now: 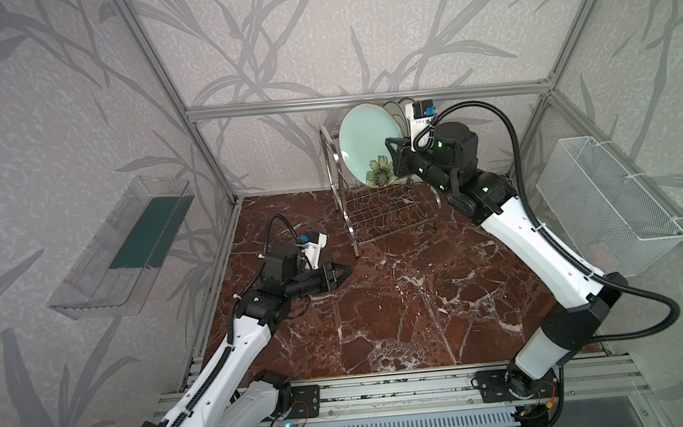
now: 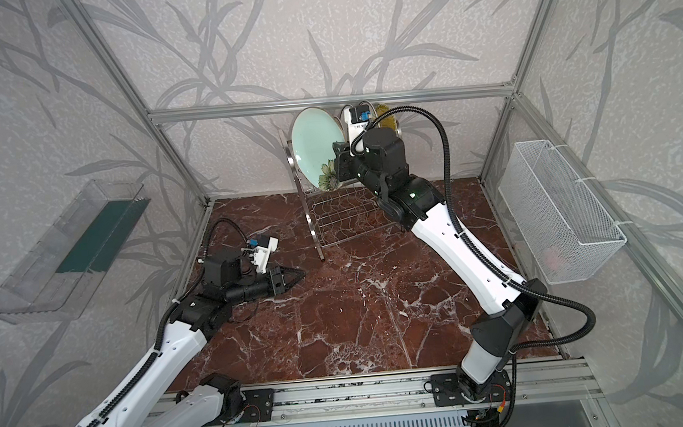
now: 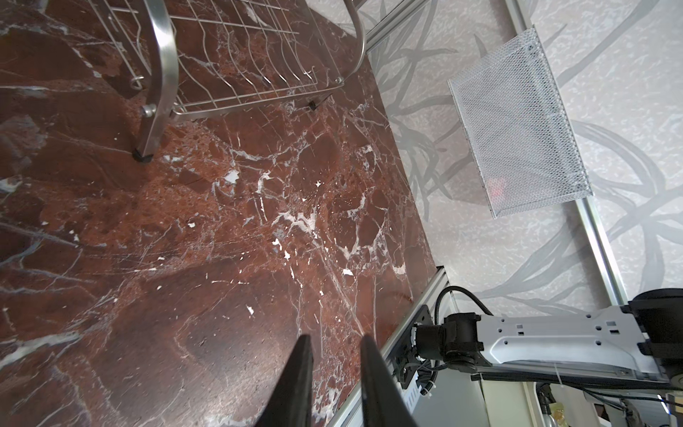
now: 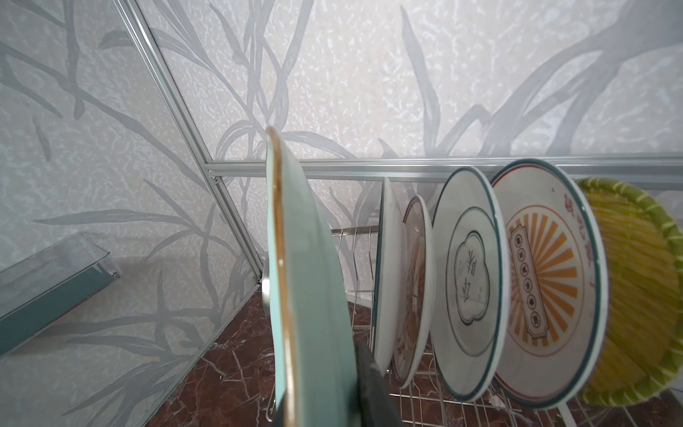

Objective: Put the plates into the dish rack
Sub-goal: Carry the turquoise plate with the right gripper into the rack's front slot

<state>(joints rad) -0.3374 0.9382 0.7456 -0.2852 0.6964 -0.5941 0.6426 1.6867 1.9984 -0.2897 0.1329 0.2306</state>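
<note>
Well above table (image 1: 401,310), left tool (image 1: 343,270) narrowly apart, empty. Mint plate (image 1: 368,145) upright at dish rack (image 1: 386,215) left end, rim clamped by right tool (image 1: 394,148); five plates (image 4: 469,281) racked beyond. Seating unseen: if released off-slot, likely tipping outward or knocking its neighbour.

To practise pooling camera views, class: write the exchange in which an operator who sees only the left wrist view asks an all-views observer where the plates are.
Operator: I see only the rack's bare lower tier. Anything loaded?
Observer: Five plates stand on edge in the upper tier.
Operator: Any left?
Observer: One: the right gripper pinches the mint plate by its rim, on edge beside the row's left end.
Operator: What's at the far end?
Observer: The yellow plate.
</note>
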